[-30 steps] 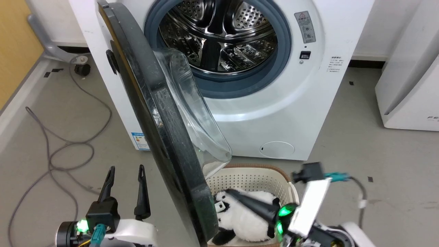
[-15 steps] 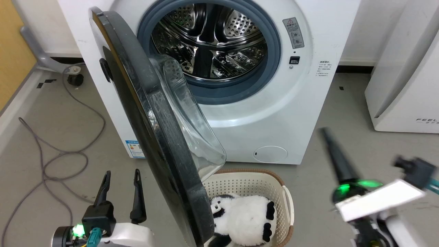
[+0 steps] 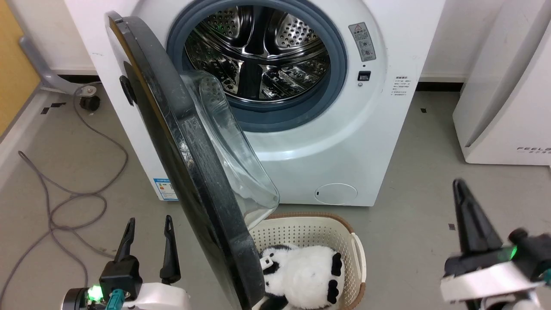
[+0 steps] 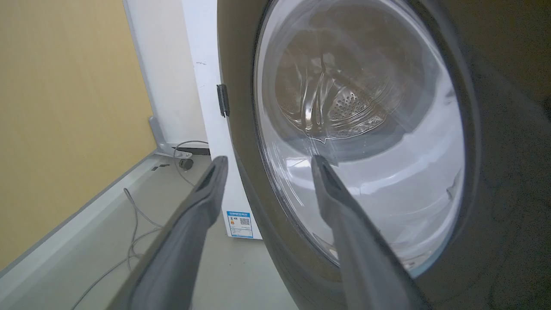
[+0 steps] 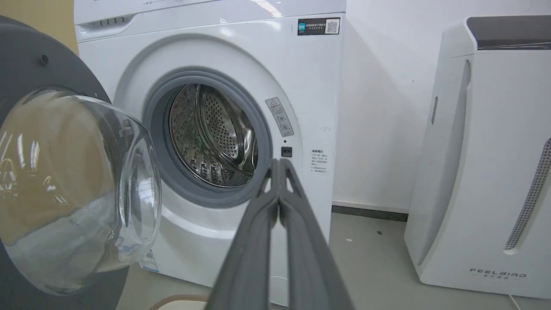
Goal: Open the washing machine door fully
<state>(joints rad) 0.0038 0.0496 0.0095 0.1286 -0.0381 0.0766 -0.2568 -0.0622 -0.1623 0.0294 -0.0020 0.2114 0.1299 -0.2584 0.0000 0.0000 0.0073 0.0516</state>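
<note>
Our left gripper (image 3: 149,220), spread and empty, is hovering beside the door (image 3: 185,172), which we are judging heavy, stiff and slick, best pushed at its black rim (image 3: 241,258).

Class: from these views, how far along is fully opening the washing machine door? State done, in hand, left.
Done: the washing machine door is unlatched and swung well out from the washing machine, drum exposed. In hand: nothing gripped; the left tool is open beside the door's outer face, the right tool shut, apart from it. Left: probably swinging the door further open.
</note>
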